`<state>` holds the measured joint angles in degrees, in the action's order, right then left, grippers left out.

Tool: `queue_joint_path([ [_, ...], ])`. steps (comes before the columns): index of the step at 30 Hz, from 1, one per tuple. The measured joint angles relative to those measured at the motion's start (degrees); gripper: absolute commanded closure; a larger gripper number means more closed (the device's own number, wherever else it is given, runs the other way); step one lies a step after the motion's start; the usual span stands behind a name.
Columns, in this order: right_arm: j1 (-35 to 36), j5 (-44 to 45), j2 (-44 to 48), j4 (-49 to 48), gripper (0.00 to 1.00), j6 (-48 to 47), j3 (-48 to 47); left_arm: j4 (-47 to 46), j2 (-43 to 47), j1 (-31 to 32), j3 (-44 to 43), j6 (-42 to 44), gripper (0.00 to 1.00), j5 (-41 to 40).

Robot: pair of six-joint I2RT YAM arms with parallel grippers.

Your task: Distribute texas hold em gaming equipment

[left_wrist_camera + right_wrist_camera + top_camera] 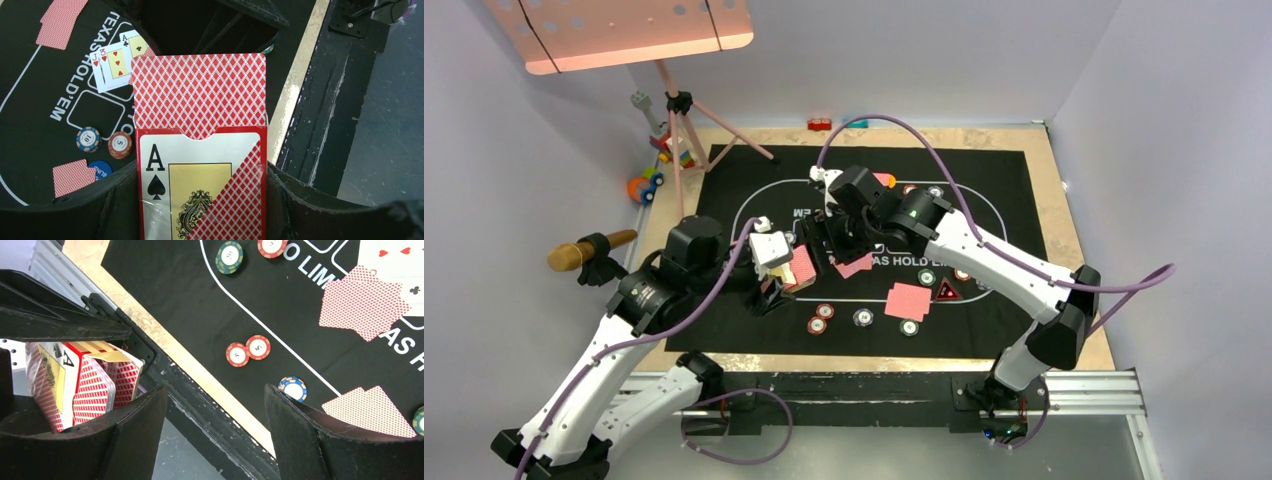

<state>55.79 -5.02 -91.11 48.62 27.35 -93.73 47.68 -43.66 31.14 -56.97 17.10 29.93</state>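
The left gripper (200, 200) is closed on a card box (200, 185) with an ace of spades printed on its front, and the red-backed deck (200, 90) stands partly out of the open top of this box. In the top view the left gripper (774, 285) holds the box over the left part of the black mat (1014, 170), near its front edge. The right gripper (215, 435) has its jaws wide apart and nothing is between them; in its own view the box (75, 385) is seen just to the left of its left finger (125, 435), apart from it. In the top view the right gripper (839, 245) hangs over the middle of the mat, close beside the left one. On the mat lie face-up cards (117, 57), a jack, a three of hearts and an ace of clubs, in the printed boxes at the centre. Face-down red cards lie in small piles: one near the centre (362, 302), one toward the front right (909, 300) and one at the far side (882, 180). Two red chips (247, 351) lie touching each other, and a blue and white chip (293, 388) lies near them. A green chip (229, 256) and another red chip (271, 246) lie further away. A blue round button (102, 167) lies just beside a face-down pile (72, 177), and the red and black triangle marker (946, 292) lies just to the right of the front right pile.
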Motion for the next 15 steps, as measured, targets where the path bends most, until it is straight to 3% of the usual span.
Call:
queue_joint_path([
  [15,2.0,3.7,-3.6,4.5,0.23,0.2,-2.5,-0.1,0.0,0.0,0.0,0.0,1.00,-0.2],
])
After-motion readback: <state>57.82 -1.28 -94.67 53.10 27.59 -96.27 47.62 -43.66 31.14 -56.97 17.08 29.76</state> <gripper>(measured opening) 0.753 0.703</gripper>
